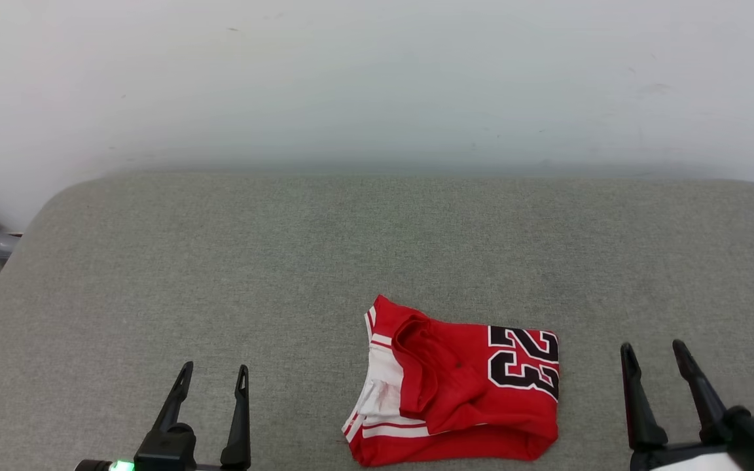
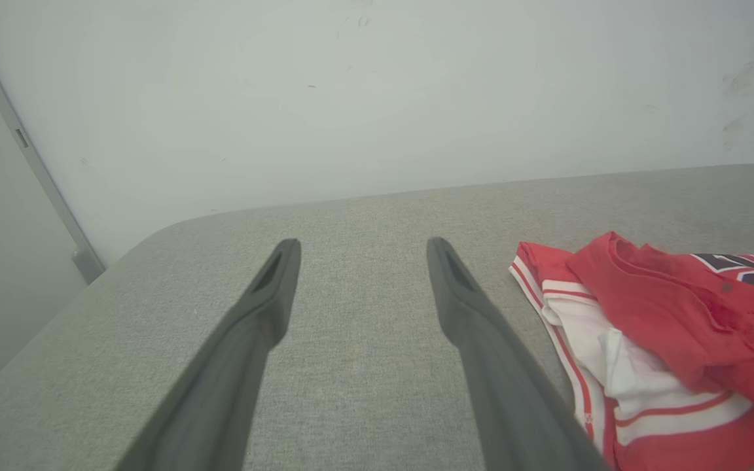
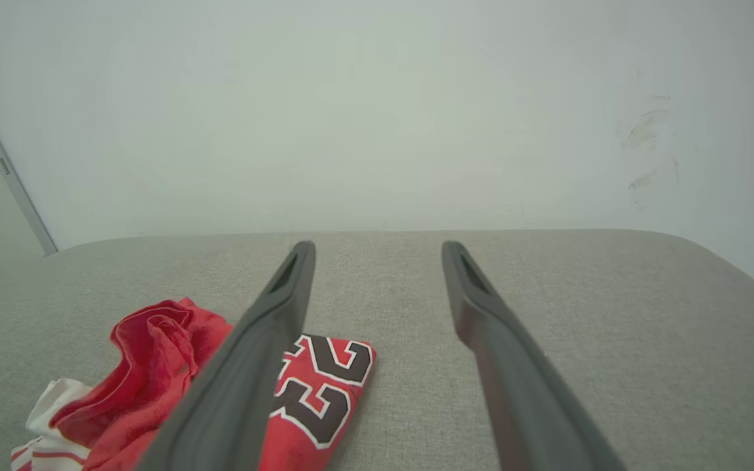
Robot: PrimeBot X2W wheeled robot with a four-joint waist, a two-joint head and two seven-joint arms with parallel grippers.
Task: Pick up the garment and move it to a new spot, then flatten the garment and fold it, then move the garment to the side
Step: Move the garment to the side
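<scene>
Garment: the red garment (image 1: 462,386) lay in a folded, bunched heap on the grey cushion (image 1: 285,261), near the front edge and a bit right of the middle.
What showed: a black "23" with white edges faced up on its right side. White cloth with red stripes showed on its left side.
Left end effector: the left end effector (image 1: 215,367) was open with nothing in it, off to the left of the garment.
Right end effector: the right end effector (image 1: 652,345) was open and empty too, near the garment's right edge but not touching it.
Between: the garment lay between the two, closer to the right one.
Far side: a pale wall (image 1: 377,78) stood behind the cushion.
</scene>
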